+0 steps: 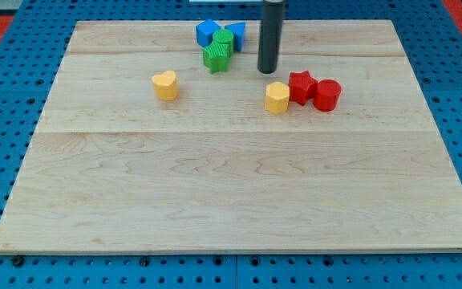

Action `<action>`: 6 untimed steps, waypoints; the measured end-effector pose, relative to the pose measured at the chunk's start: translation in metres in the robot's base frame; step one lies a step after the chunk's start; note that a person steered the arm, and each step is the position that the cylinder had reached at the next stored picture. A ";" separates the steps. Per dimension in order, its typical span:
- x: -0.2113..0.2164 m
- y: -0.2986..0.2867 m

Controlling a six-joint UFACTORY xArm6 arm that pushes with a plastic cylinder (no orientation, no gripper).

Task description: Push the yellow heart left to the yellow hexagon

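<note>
The yellow heart (165,84) lies on the wooden board at the view's upper left of centre. The yellow hexagon (277,98) lies to its right, near the upper middle, touching a red star (301,86). My tip (268,71) is at the end of the dark rod, just above the yellow hexagon in the view and to the right of the green blocks. It touches no block. The heart is well to the left of the tip.
A red cylinder (326,95) sits right of the red star. Two green blocks (217,50) and two blue blocks (208,32) cluster near the board's top edge. The wooden board (231,185) rests on a blue pegboard.
</note>
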State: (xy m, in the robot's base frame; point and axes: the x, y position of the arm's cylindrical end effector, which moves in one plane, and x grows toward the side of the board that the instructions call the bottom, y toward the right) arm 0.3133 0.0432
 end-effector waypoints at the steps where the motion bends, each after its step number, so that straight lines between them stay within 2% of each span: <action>1: 0.002 -0.039; 5: 0.007 -0.177; 6: 0.037 -0.154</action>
State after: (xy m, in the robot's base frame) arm 0.3501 -0.1113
